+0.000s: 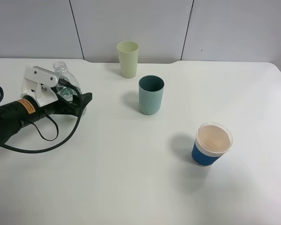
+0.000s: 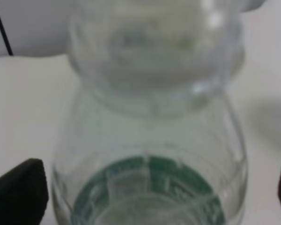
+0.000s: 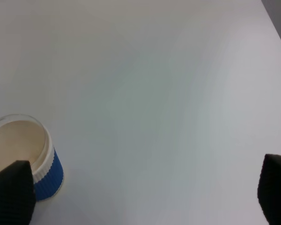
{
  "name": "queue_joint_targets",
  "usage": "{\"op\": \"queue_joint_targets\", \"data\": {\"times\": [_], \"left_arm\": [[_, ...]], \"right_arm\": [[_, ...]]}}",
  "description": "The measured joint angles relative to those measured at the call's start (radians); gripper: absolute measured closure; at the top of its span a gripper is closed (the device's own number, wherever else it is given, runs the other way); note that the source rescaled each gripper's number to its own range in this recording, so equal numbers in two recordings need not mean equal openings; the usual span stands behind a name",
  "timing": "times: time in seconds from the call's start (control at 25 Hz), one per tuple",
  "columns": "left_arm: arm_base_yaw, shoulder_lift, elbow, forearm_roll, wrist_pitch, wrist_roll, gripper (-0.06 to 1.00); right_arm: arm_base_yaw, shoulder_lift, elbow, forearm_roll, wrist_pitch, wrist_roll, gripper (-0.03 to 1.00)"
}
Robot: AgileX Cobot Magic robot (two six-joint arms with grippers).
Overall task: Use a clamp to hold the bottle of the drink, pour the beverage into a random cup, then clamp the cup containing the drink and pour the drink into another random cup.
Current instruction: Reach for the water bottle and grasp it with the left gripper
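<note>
The clear bottle (image 1: 62, 70) with a green-and-white label stands upright at the left of the table, capless. My left gripper (image 1: 82, 101) is open around its body. In the left wrist view the bottle (image 2: 150, 140) fills the gap and both black fingertips (image 2: 18, 192) stand off its sides. The beverage inside cannot be made out. The teal cup (image 1: 151, 96) stands mid-table, and the pale yellow-green cup (image 1: 128, 59) is behind it. My right gripper (image 3: 143, 192) is open over bare table with nothing between its fingers; it is outside the exterior high view.
A blue paper cup (image 1: 211, 145) with a white rim stands at the front right, also seen beside my right gripper's finger as the paper cup (image 3: 33, 159). The white table (image 1: 131, 187) ends at a grey wall behind. A black cable loops from the left arm.
</note>
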Motion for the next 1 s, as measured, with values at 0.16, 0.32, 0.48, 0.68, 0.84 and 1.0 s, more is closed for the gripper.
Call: {"op": "queue_joint_targets", "data": {"times": [0.16,0.32,0.48,0.68,0.84,1.0], "left_arm": [[0.000,0.040,0.000,0.019,0.001,0.008,-0.06],[0.000,0.044,0.000,0.020,0.000,0.011,-0.05],[0.000,0.048,0.000,0.015,0.000,0.011,0.42],[0.000,0.055,-0.001,0.004,-0.007,0.014,0.93],[0.000,0.055,-0.001,0.003,-0.007,0.014,0.92],[0.000,0.055,-0.001,-0.001,-0.007,0.013,0.92]], "right_arm": [[0.000,0.000,0.000,0.000,0.000,0.000,0.14],[0.000,0.000,0.000,0.000,0.000,0.000,0.14],[0.000,0.000,0.000,0.000,0.000,0.000,0.14],[0.000,0.000,0.000,0.000,0.000,0.000,0.14],[0.000,0.000,0.000,0.000,0.000,0.000,0.14],[0.000,0.000,0.000,0.000,0.000,0.000,0.14]]}}
